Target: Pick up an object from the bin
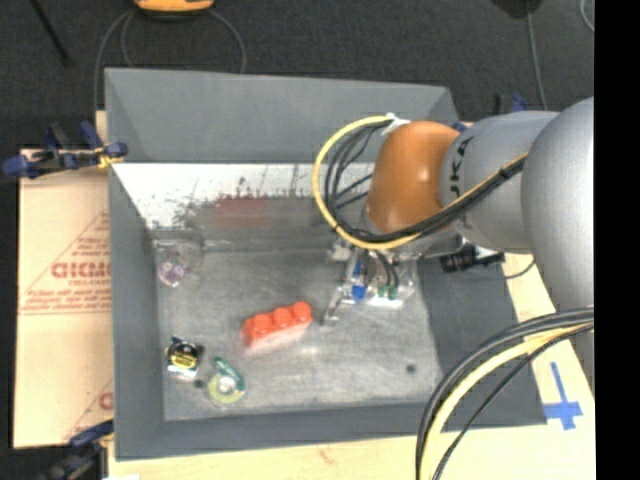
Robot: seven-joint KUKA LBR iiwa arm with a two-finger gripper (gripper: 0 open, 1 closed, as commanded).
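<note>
Block point(278, 326), orange, lumpy, mid bin point(330, 370); long axis lower-left to upper-right; grasp state: not held.

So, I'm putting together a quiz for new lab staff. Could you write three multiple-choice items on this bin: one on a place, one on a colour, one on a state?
1. Where does the greenish ring lie?
A. in the view's lower-left part of the bin floor
B. on the rim
C. against the far wall

2. What colour is the block nearest the end effector?
A. blue
B. white
C. orange

3. How is that block placed?
A. lifted above the bin
B. lying on the bin floor
C. leaning on the rim

Answers:
1 A: the ring sits beside the black-and-yellow thing at lower left.
2 C: the block's whole top is plainly orange.
3 B: the block rests on the floor, to the view's left of the end effector.
</note>
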